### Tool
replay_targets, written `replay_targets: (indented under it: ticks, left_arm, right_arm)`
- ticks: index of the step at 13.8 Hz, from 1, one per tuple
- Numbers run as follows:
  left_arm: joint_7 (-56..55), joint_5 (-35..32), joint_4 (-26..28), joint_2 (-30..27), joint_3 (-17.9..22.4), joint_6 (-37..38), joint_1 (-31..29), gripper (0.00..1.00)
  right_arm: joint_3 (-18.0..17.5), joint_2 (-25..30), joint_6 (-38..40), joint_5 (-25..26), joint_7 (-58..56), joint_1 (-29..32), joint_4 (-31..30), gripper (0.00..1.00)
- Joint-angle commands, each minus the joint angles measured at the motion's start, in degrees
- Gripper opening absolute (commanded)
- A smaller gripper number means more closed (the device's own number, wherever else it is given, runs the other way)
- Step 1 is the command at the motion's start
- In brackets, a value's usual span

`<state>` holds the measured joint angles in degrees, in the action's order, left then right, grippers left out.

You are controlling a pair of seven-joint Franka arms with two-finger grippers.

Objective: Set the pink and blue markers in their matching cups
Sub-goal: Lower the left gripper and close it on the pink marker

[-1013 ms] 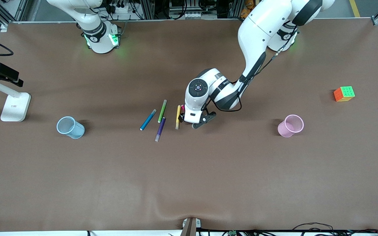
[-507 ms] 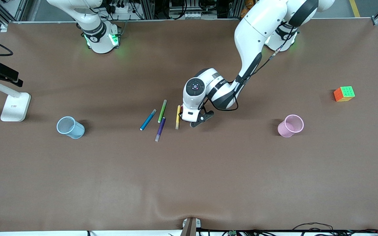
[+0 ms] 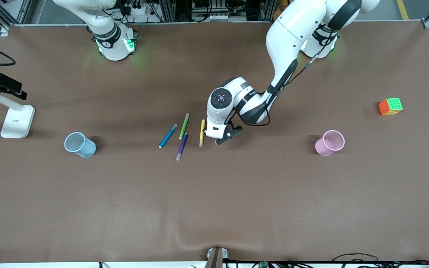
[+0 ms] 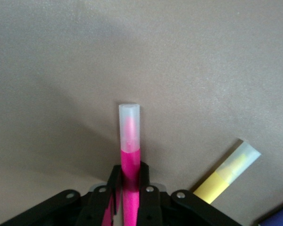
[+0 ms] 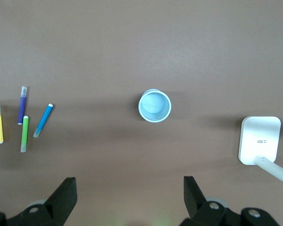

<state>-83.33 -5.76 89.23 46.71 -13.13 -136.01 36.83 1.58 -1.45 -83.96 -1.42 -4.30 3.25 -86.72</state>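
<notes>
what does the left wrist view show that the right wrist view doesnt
Only the left wrist view shows the left tool shut on the pink marker, the pale cap pointing away from it, the marker low at the table.

Only the right wrist view shows the open right tool hovering high over the blue cup, plus the blue marker, green marker and white lamp base.

Both show the brown table, the yellow marker beside the pink one, and the purple marker.
</notes>
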Motion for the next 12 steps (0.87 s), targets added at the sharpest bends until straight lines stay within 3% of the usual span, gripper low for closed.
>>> replay_targets:
  ticks: [1, 9, 12]
  left_arm:
    - [-0.96, -1.19, -0.82, 0.49, 0.74, -0.57, 0.62, 0.06]
    - [-0.87, -1.36, -0.73, -3.45, 0.91, 2.14, -0.96, 0.00]
    - [-0.60, -1.45, -0.55, -5.83, 0.83, 4.43, -2.72, 0.00]
  right_arm:
    - [-0.87, -2.84, 0.64, 0.63, -0.97, 1.05, 1.20, 1.00]
    - [-1.22, -4.96, 0.38, 0.01, 0.17, 0.18, 1.20, 1.00]
    - [-1.40, -4.96, 0.20, -0.17, 9.45, -3.76, 1.47, 1.00]
